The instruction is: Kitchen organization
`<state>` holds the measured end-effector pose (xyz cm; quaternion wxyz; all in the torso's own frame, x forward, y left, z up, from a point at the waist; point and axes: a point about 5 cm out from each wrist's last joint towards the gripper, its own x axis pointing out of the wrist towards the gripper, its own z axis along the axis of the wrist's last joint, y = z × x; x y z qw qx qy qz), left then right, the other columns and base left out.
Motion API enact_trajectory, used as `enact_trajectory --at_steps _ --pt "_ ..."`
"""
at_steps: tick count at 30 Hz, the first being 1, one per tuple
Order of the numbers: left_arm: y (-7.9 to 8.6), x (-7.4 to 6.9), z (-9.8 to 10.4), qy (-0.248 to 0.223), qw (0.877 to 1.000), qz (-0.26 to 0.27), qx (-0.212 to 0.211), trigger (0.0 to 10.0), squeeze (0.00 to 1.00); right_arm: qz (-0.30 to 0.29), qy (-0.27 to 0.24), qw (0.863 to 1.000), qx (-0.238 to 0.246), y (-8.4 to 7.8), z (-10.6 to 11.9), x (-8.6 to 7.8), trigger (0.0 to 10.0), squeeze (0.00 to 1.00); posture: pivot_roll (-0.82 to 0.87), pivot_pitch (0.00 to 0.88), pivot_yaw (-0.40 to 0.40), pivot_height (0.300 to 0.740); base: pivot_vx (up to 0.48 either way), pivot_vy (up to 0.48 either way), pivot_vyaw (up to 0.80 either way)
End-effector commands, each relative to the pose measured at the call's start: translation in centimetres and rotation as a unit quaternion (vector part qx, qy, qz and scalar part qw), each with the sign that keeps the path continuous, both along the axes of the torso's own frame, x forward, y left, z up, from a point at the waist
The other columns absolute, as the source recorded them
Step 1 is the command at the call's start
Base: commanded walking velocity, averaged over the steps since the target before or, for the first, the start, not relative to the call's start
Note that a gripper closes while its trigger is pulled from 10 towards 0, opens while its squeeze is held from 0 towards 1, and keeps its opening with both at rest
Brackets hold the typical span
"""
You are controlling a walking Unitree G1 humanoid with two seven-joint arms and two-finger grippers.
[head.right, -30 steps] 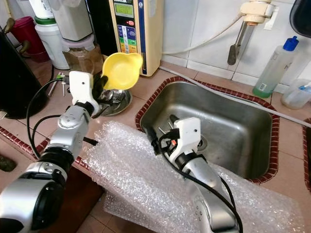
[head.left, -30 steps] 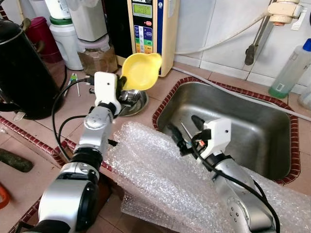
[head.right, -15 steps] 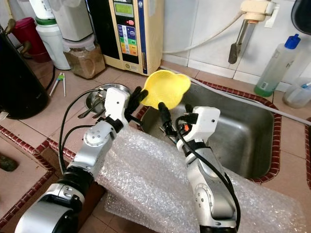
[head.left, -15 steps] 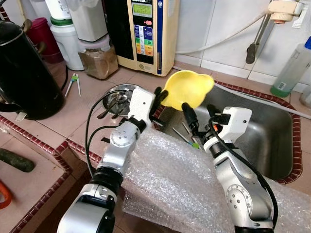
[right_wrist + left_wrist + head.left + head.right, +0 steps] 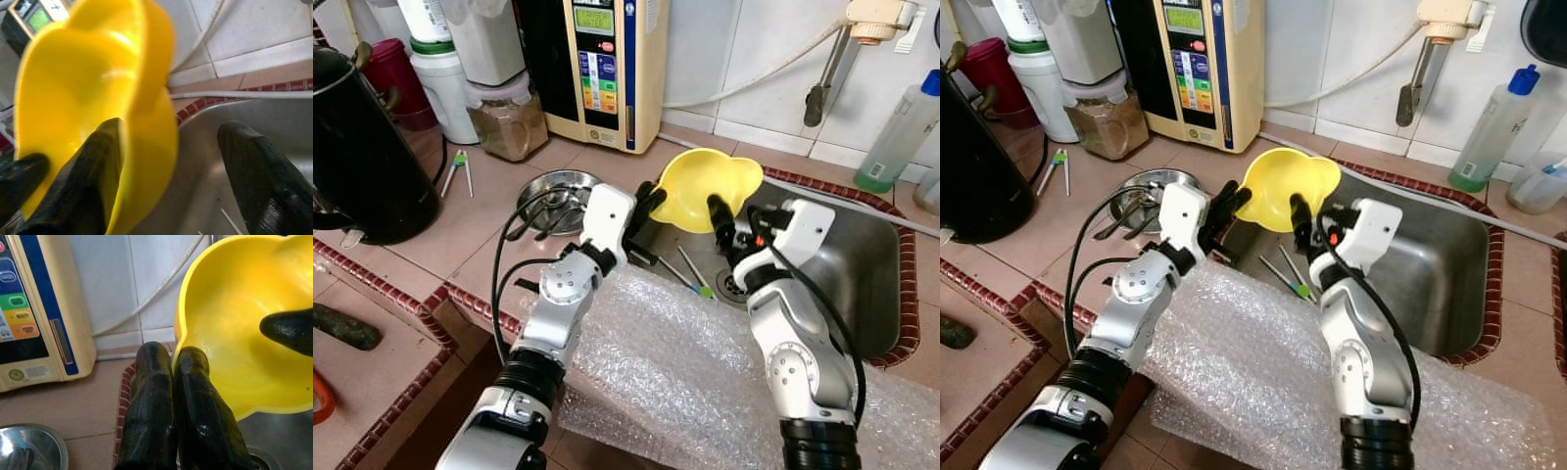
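Yellow glossy bowl [image 5: 703, 189], pinched rim

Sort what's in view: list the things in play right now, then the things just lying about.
In play: yellow bowl, left gripper pinching its rim, right gripper open around its other side, sink.

Lying about: black kettle, jar, soap bottle, bubble wrap.

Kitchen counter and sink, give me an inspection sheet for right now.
Surface: terracotta tiled counter, steel sink.
Job's things: yellow plastic bowl held over the sink's left edge.
Clutter: bubble wrap sheet, steel dish with utensils, black kettle, jars, green-tipped utensils in sink.
Grippers: left tool shut on the bowl rim; right tool open, straddling the bowl's wall.
Cables: black arm cables; white hose along wall.
Surroundings: cream water ioniser, tap, detergent bottle.
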<state>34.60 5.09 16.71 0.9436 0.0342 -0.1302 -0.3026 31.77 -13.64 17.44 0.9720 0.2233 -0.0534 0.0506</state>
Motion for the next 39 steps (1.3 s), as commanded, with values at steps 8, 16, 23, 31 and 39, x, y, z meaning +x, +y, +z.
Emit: enact_trajectory --at_steps 8,16,23,31,39 --pt "0.1 -0.1 0.1 0.003 1.000 0.010 0.005 0.0 0.00 -0.023 0.033 0.999 -0.005 -0.7 -1.2 0.2 0.0 0.00 -0.06 0.029 0.067 0.740 0.000 0.000 0.00" --pt "0.2 0.0 0.1 0.003 1.000 0.014 0.007 0.0 0.00 -0.026 0.050 0.998 0.003 -1.0 -1.8 0.2 0.0 0.00 -0.06 0.023 0.068 0.740 0.000 0.000 0.00" --pt "1.1 0.6 0.4 0.006 0.999 0.038 0.005 0.0 0.00 -0.040 0.077 0.996 0.013 -1.9 -3.1 -0.7 0.0 0.00 -0.06 0.027 0.060 0.740 0.000 0.000 0.00" --pt "1.6 0.9 0.5 0.004 0.999 0.045 0.012 0.7 0.00 -0.078 0.109 0.990 0.041 -3.4 -4.3 -1.1 0.0 0.00 -0.06 0.031 0.070 0.740 0.000 0.000 0.00" --pt "1.2 0.7 0.0 0.007 0.999 0.032 0.027 6.6 0.00 -0.079 0.125 0.987 0.057 -3.0 -4.8 -1.1 0.0 0.00 -0.06 0.034 0.071 0.740 0.000 0.000 0.00"
